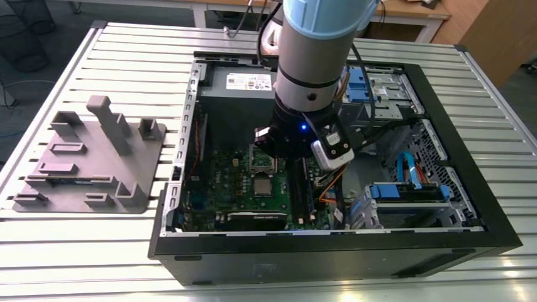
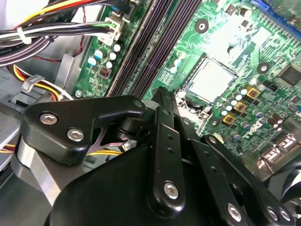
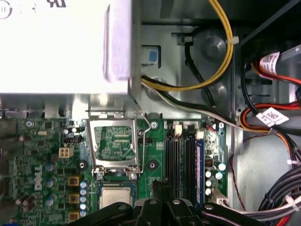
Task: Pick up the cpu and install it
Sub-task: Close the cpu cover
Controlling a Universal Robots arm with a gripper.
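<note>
Matt silvery metal cpu, glossy green motherboard

grey arm, black hand, silver screws

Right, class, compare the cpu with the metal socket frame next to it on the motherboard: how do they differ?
The cpu is a solid silvery square, while the socket frame is an open rectangle with green board showing through its window. The cpu lies flat on the motherboard; the socket frame is swung open, clear of the cpu. The socket frame's outline looks larger than the cpu. Both are silvery metal.
</note>
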